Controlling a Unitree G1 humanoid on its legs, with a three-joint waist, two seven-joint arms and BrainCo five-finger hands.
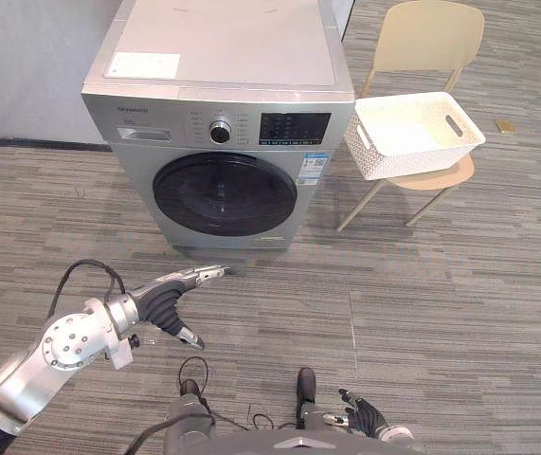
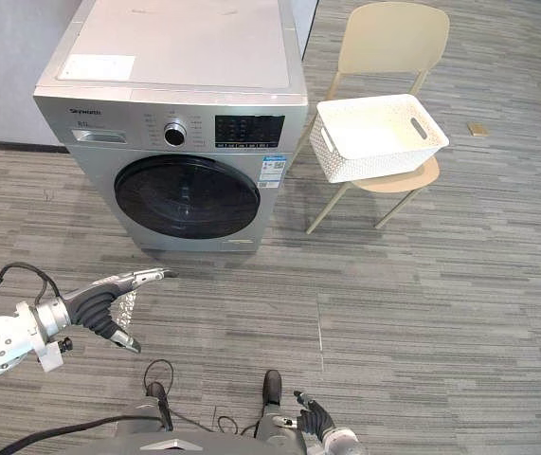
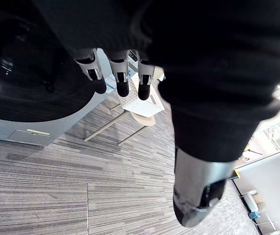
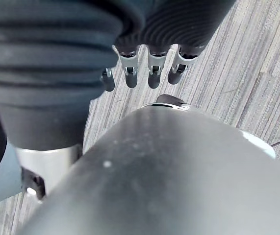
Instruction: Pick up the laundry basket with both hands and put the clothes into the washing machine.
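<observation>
Nearest to the camera, the right hand (image 1: 369, 414) hangs low by the robot's side with its fingers loosely extended and nothing in them; the right wrist view shows the same relaxed fingertips over bare floor. A bit further out, the left hand (image 1: 177, 292) is held out in front, fingers straight and thumb dropped down, also carrying nothing, reaching in the general direction of the washer's lower front but clearly short of it.

Then the washing machine (image 1: 223, 123), a silver front-loader, with its dark round door (image 1: 225, 194) closed. To its right and a little further back, the white laundry basket (image 1: 412, 133) sits on the seat of a beige chair (image 1: 428, 57), well away from both hands. From here its inside looks plain white; I can't make out any clothes in it, though the bottom isn't fully visible.

So honestly this fits two stages: either the basket is waiting to be fetched, or it's been emptied and parked back on the chair with the door shut. The pictures don't settle it, so I won't call a next move.

The floor (image 1: 459, 303) is grey striped carpet tile, with a pale wall (image 1: 33, 66) behind the washer.
</observation>
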